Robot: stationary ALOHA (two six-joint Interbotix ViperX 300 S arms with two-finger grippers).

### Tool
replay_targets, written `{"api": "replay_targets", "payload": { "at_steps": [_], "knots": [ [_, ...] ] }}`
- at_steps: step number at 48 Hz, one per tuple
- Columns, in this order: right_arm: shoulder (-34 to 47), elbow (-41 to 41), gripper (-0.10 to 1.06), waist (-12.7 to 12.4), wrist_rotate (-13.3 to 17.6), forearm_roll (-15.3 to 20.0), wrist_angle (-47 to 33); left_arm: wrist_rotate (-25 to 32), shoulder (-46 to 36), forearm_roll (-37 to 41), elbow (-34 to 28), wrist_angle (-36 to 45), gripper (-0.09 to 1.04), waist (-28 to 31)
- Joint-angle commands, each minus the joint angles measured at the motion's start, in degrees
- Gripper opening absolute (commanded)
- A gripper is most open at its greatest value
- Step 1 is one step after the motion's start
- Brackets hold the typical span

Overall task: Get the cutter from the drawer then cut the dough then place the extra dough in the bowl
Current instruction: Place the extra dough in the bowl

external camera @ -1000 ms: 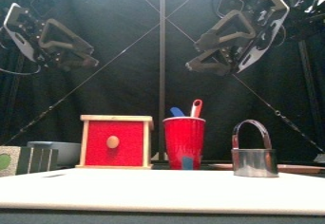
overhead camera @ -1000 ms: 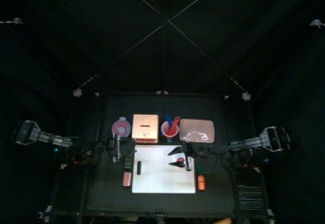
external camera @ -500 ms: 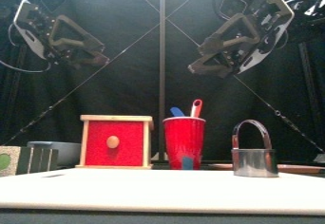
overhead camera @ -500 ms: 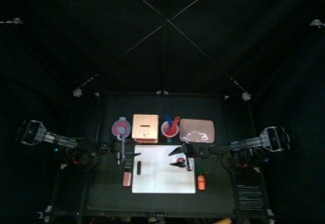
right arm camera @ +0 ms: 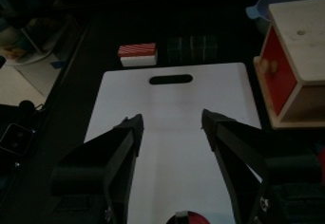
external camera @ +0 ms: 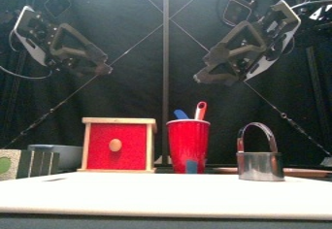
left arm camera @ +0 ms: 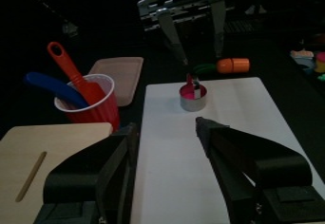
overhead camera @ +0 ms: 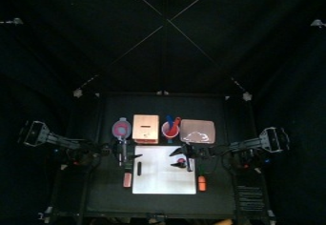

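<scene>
The metal cutter [external camera: 261, 156] with its wire handle stands upright on the white cutting board [external camera: 155, 195], right of the red cup [external camera: 188, 144]. Left of the cup stands the wooden box [external camera: 118, 144], its red drawer front shut. The blue-grey bowl [overhead camera: 122, 128] sits left of the box, with a pinkish patch inside it. My left gripper [external camera: 101, 68] hangs open high above the box. My right gripper [external camera: 204, 76] hangs open high above the cup and cutter. In the left wrist view the cutter [left arm camera: 193, 96] lies beyond the open left gripper [left arm camera: 165, 133]. The right gripper [right arm camera: 172, 120] is open over the board [right arm camera: 178, 109].
The pink tray [overhead camera: 197, 129] lies right of the cup at the back. A blue and a red toy knife stand in the cup [left arm camera: 89, 95]. Small toy foods lie beside the board's left [overhead camera: 128, 179] and right [overhead camera: 203, 181] edges. A dark sushi roll [right arm camera: 193, 46] sits past the board's end.
The right gripper has sunk a little. The left gripper has drifted slightly toward the middle. The cutter, box and cup have not moved.
</scene>
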Motion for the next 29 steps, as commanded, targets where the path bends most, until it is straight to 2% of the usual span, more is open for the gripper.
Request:
{"api": "replay_targets", "payload": {
  "at_steps": [1, 16, 29],
  "knots": [
    [-0.6, -0.6, 0.87, -0.3, 0.1, 0.4, -0.5, 0.0, 0.4, 0.1, -1.6, -0.5, 0.88, -0.2],
    [-0.5, -0.5, 0.87, -0.3, -0.1, 0.4, -0.5, 0.1, 0.5, 0.0, -0.9, -0.4, 0.88, -0.2],
    [-0.5, -0.6, 0.87, -1.2, -0.3, 0.4, -0.5, 0.2, 0.4, 0.1, -0.4, -0.3, 0.88, 0.6]
  ]
}}
